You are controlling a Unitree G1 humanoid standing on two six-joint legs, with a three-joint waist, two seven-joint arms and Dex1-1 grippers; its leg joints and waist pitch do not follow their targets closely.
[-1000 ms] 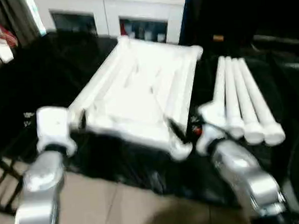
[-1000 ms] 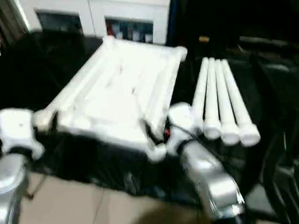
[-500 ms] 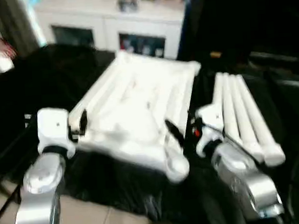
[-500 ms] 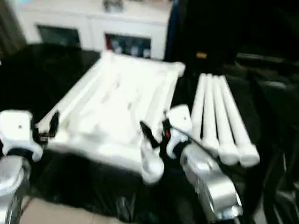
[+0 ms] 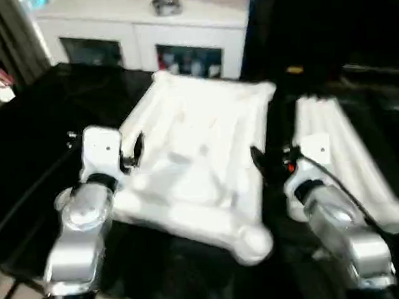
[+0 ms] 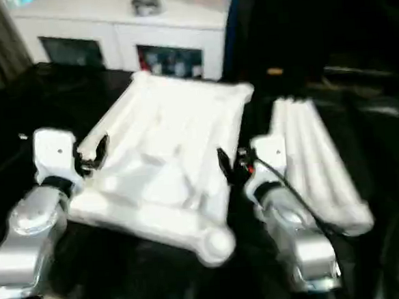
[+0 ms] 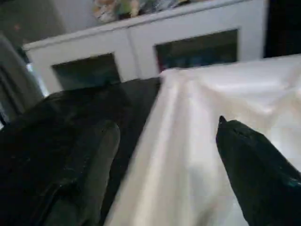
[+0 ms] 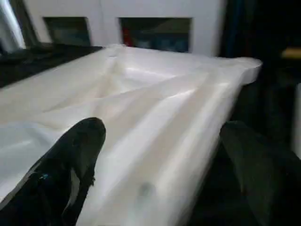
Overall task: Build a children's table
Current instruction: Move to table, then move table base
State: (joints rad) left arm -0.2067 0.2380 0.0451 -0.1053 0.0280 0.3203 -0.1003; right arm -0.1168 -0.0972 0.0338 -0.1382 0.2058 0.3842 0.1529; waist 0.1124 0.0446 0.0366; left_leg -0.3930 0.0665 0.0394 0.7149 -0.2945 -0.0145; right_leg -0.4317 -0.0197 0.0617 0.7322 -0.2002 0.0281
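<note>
Both claws spread: left gripper (image 7: 164, 155) straddles the tabletop (image 5: 199, 149) left rim, right gripper (image 8: 160, 155) straddles its right rim. Legs (image 5: 347, 160) lie beside it on black cloth (image 5: 28, 148).

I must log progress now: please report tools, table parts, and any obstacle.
Left tool open astride table top's left rim. Right tool open astride right rim. Legs lying right of top. No visible obstacle.

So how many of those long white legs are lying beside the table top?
4 by my best count, though they blur together: the legs lie side by side on the black surface, just to the right of the table top, beyond the right gripper.
</note>
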